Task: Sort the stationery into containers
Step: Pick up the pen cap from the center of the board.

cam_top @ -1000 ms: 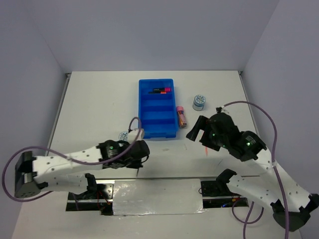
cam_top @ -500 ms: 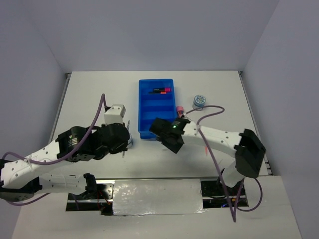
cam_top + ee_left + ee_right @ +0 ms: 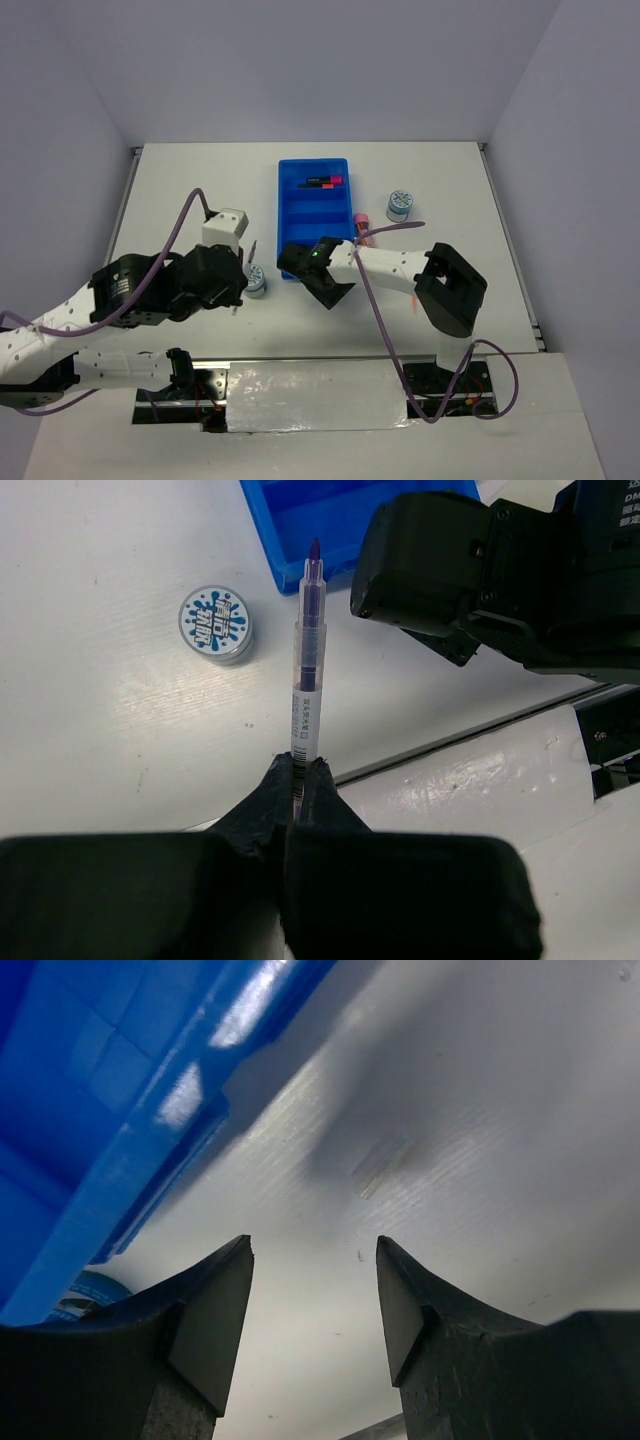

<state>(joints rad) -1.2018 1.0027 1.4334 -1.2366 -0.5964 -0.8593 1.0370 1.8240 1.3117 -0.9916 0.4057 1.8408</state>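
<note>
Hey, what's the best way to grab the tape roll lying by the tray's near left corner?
From straight above, pinching across its round side wall. The tape roll lies flat, printed face up, so only its rim offers opposite faces. Keep clear of the blue tray beside it.

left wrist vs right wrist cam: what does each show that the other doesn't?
Left wrist only: a thin pen pinched in the shut left end effector, and the tape roll with its printed top. Right wrist only: the right end effector with open jaws, nothing between. Both: the blue tray edge and the white table.
</note>
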